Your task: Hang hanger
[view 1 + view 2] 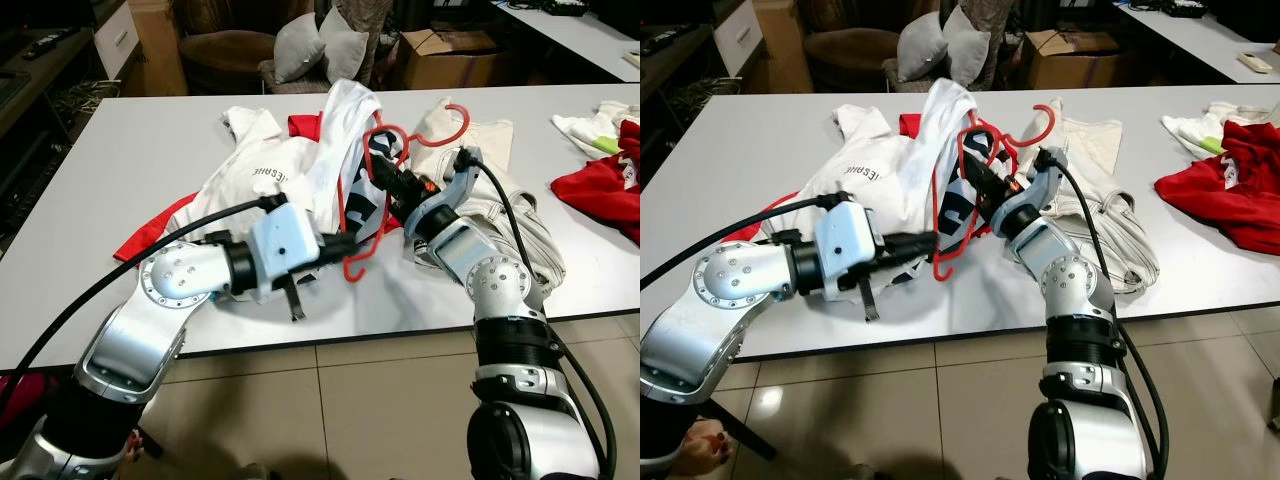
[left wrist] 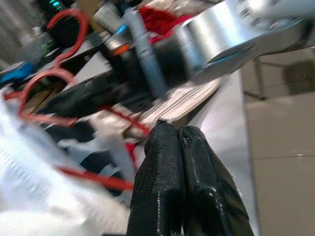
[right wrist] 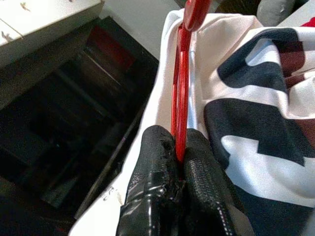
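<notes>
A red wire hanger (image 1: 372, 200) stood raised above the heap of clothes at the middle of a long white table (image 1: 120, 170), threaded into a white T-shirt with dark lettering (image 1: 345, 140) that draped from it. The right gripper (image 1: 385, 172), reaching in from the near edge of the table, pinched the hanger's red wire between its two black fingers (image 3: 162, 162), the wire running up from between them against the shirt's printed cloth. The left gripper (image 1: 340, 243) was held up beside the hanger's bottom end, just nearer the table's front edge, its fingers (image 2: 162, 187) pressed together; whether anything was caught between them could not be told. A second white shirt (image 1: 255, 165) lay spread on the table to the left of the hanger, with red cloth (image 1: 150, 232) showing under its edge. A cream garment (image 1: 520, 215) lay to the hanger's right, and a red garment (image 1: 605, 190) rested at the table's far right end. Behind the table stood a cardboard box (image 1: 445, 55) and grey cushions (image 1: 320, 45).
</notes>
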### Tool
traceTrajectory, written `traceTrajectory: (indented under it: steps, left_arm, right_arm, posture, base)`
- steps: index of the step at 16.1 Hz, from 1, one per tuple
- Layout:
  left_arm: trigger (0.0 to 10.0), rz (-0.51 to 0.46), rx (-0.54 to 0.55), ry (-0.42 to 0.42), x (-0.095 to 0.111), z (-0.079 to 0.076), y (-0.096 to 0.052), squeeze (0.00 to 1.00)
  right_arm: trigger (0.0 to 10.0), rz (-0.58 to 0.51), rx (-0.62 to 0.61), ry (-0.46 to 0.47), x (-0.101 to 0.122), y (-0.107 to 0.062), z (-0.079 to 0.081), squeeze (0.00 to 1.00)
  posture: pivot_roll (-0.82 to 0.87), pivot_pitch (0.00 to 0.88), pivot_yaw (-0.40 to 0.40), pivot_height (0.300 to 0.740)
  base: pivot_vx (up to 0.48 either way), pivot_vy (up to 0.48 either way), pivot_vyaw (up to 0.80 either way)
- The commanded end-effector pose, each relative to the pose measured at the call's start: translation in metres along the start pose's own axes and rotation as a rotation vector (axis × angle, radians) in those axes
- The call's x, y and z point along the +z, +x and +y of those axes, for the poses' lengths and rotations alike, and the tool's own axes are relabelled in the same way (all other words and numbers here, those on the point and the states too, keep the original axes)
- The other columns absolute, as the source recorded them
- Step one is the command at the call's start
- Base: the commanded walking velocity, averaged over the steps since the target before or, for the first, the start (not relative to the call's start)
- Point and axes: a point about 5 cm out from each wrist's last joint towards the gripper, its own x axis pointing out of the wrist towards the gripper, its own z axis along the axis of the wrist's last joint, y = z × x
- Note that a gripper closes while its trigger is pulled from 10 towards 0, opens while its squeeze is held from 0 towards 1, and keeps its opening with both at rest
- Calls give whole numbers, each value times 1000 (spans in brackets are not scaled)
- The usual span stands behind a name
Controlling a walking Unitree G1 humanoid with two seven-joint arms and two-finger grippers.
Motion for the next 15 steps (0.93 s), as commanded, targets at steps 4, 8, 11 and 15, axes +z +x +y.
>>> traceTrajectory:
  steps: [4,8,11,15]
  left_arm:
    - [0,-65,-19,-36,15,1,1,0]
    - [4745,157,158,39,-16,10,-25,0]
    - [10000,132,204,-9,-16,0,-34,0]
    - [10000,96,468,-9,-16,14,-44,1000]
  right_arm:
    - [10000,-46,38,107,0,9,11,0]
    - [10000,-111,129,284,9,11,19,0]
    - [10000,-128,120,355,10,11,14,0]
    - [10000,-120,124,354,8,13,14,0]
  posture:
    - [-119,5,-3,740]
    - [-115,0,-1,740]
    - [-112,0,-3,740]
    - [-106,6,-1,740]
  base:
    - [0,0,0]
    - [0,0,0]
    - [0,0,0]
    - [0,0,0]
